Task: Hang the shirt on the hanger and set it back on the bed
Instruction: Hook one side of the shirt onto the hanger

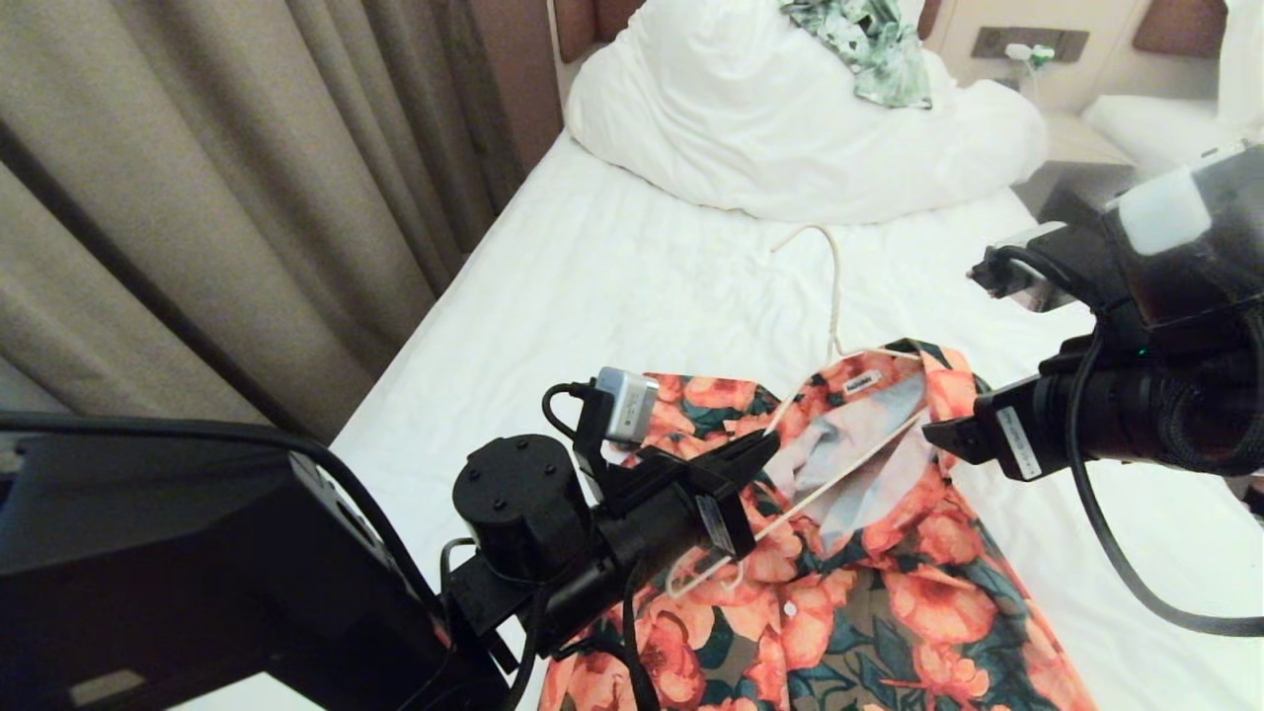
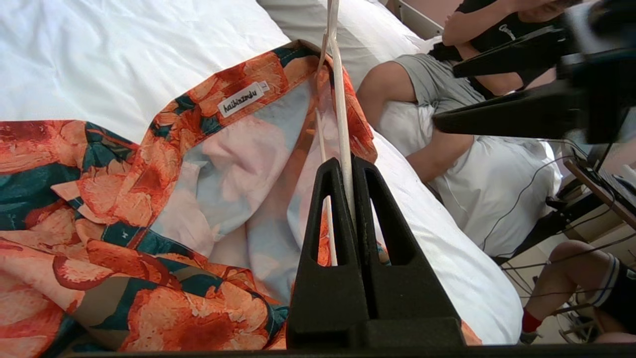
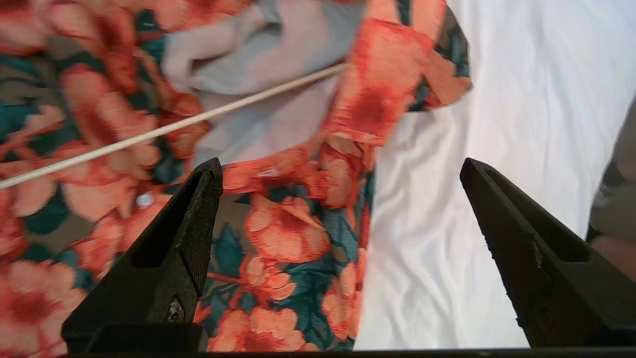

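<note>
Fingers [image 2: 343, 199] of the left gripper [image 1: 755, 456] are pressed together on the hanger [image 1: 835, 296], pinching its thin wire at the shirt's open collar. Right gripper [image 3: 338, 248] hovers over the shirt's left shoulder with its fingers spread wide and nothing between them. Shirt [image 1: 869, 592] lies on the near part of the bed [image 1: 612, 286], the hanger's hook pointing toward the far duvet [image 1: 790, 138]

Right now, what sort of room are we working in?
Probably a hotel twin bedroom: a long white-sheeted bed with brown padded headboard, a second white bed beside it, and floor-length beige curtains.
</note>
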Tool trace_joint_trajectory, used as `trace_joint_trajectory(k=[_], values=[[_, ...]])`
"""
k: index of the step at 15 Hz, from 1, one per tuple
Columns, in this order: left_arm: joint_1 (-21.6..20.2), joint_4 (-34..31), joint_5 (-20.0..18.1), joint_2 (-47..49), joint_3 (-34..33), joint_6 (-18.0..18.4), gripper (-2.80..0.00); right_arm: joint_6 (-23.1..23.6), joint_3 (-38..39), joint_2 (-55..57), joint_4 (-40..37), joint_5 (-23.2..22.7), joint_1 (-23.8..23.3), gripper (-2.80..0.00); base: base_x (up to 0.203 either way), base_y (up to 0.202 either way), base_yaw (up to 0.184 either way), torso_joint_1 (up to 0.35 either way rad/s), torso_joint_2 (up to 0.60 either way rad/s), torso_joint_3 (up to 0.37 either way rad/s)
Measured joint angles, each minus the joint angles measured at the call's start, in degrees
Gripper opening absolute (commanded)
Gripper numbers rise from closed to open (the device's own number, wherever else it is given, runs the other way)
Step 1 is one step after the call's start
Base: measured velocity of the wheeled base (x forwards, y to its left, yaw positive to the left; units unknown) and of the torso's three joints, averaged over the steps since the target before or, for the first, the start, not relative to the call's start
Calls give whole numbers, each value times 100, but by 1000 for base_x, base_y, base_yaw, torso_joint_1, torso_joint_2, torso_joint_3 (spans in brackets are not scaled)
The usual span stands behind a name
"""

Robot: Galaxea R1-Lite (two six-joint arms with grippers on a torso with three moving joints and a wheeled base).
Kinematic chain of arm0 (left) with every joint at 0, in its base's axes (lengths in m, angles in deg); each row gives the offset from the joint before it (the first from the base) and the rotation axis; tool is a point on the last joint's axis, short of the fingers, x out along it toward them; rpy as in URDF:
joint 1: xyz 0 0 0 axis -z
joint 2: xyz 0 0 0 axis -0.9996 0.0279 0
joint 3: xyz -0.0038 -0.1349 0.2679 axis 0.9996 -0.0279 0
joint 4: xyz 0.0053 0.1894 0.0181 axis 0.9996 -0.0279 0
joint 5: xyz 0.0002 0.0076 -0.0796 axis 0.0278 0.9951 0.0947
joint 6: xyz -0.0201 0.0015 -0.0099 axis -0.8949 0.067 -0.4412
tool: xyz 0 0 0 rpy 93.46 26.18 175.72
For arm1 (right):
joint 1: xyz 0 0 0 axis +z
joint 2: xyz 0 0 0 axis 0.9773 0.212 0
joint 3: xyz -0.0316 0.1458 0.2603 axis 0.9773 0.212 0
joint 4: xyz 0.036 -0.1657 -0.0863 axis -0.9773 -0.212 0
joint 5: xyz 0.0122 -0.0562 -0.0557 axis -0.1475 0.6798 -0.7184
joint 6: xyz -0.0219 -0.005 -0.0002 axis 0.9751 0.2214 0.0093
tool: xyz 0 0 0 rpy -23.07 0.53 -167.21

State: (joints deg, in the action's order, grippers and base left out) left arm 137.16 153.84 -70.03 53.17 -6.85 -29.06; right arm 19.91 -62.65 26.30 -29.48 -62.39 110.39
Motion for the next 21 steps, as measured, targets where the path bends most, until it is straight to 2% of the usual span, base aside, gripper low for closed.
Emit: trace_joint_trajectory(k=[3,13,14,21], values=[[0,0,1,-20,0,6,-280,-91,5,295,87,47,-255,0,0,0,0,0,0,0],[0,0,6,-76,0,17,-280,-103,-111,1438,1563,254,-649,0,0,0,0,0,0,0],[0,0,4,-76,0,17,-280,-102,-113,1485,1642,254,-674,-280,0,0,0,0,0,0],[-6,0,5,-78,0,12,-280,-95,-141,1600,1692,260,-709,-280,0,0,0,0,0,0]])
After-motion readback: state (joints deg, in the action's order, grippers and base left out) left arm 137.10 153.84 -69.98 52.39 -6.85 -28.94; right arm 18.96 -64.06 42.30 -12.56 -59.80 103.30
